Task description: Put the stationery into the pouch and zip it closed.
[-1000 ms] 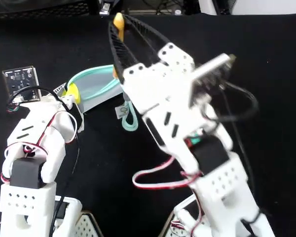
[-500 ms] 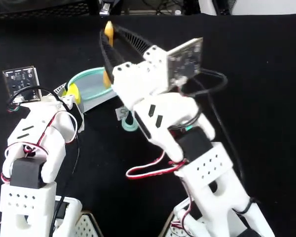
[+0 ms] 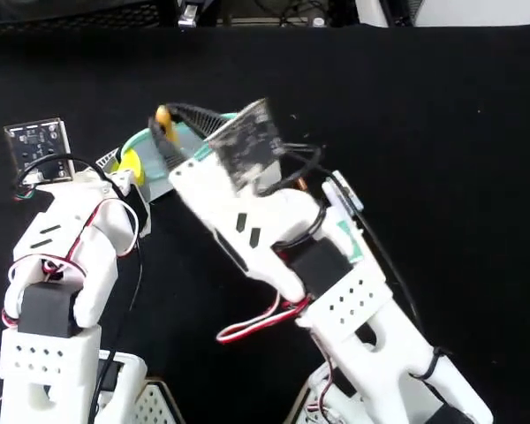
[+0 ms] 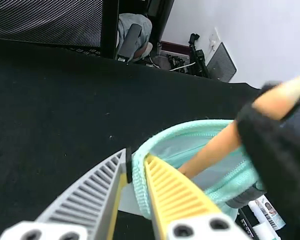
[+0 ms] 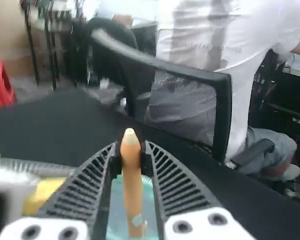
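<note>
Two arms meet at the pouch. In the high view, the left gripper [image 3: 126, 165] sits at the rim of the teal pouch [image 3: 142, 140] on the black table [image 3: 442, 132]. The right gripper [image 3: 162, 125] hangs just above the opening, with an orange marker [image 3: 163, 114] clamped between its jaws. The two grippers are near each other, so the right arm should probably come down on the far side of the mouth, away from the left arm's jaws.

The left wrist view shows the left jaws pinching the pouch's zip edge and lifting it so the mouth gapes. One end of the marker appears to reach into that gap. The rim should be held steady, because a slack edge could fold shut across the marker.

In the right wrist view, the marker lies straight between the right jaws, gripped near its upper end, with the pouch's pale lining below. It seems best to tilt the marker along the pouch's length, slide it deep, and spread the jaws only once most of it is inside.
</note>
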`<state>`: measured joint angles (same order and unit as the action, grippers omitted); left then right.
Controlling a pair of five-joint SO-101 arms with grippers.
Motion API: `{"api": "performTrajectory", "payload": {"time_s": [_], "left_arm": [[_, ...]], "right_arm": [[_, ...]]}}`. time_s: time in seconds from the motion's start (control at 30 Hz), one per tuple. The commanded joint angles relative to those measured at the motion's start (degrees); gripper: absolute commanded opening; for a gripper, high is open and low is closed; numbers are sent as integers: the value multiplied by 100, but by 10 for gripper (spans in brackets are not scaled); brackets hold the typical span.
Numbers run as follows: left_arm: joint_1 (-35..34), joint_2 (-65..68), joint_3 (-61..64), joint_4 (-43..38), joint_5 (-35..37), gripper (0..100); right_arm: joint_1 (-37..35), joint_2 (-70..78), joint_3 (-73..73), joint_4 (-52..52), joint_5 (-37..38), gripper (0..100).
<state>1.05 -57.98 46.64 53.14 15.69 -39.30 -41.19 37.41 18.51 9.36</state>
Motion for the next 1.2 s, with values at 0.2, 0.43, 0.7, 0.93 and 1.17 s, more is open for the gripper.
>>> {"api": "performTrajectory", "payload": {"time_s": [0.2, 0.43, 0.7, 0.93, 1.17], "left_arm": [[4, 185, 787, 114, 44, 30], [-4, 185, 787, 114, 44, 30], [-22, 185, 787, 114, 44, 30], [4, 185, 875, 70, 44, 30], [4, 185, 901, 70, 44, 30]], "right_arm": [[-97, -48, -629, 1240, 255, 194], [-62, -48, -1349, 1785, 255, 178], [1495, -708, -2853, 3138, 255, 181], [3305, -198, -2141, 4527, 299, 180], [3464, 1877, -963, 3262, 316, 180]]}}
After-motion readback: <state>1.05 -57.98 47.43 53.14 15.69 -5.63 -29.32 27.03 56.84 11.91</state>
